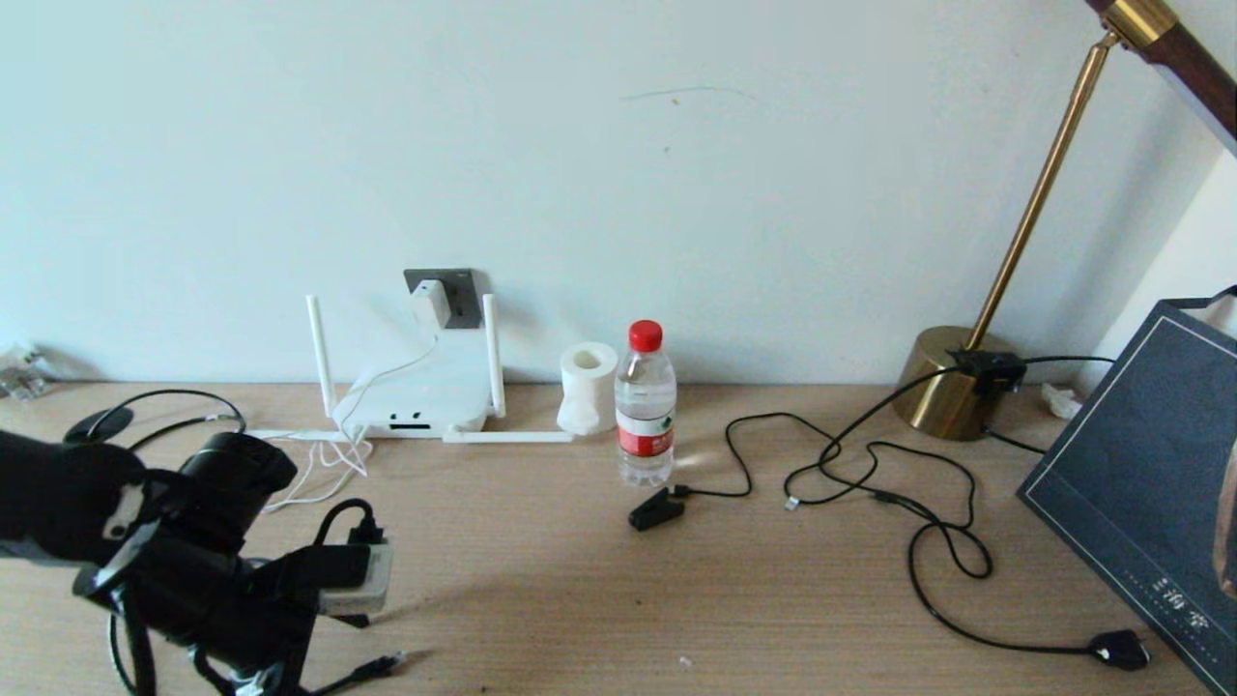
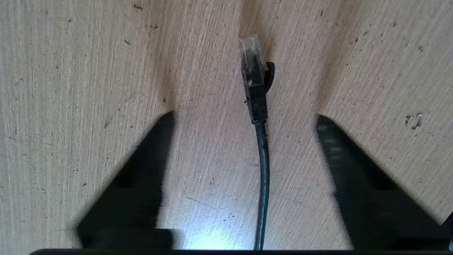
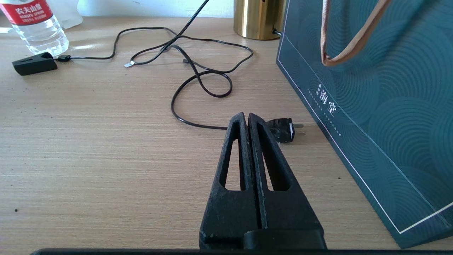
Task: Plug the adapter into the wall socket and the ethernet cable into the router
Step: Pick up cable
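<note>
My left gripper (image 2: 244, 117) hangs spread over the desk, the ethernet cable (image 2: 262, 170) lying untouched between my jaws, its light, limp cord no handle, so I'd pinch the stiff black boot behind the brittle clear tip.

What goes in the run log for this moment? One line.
adapter: in wall socket | left gripper: open, straddling ethernet cable plug on table | right gripper: shut, parked | router: cable unplugged
</note>
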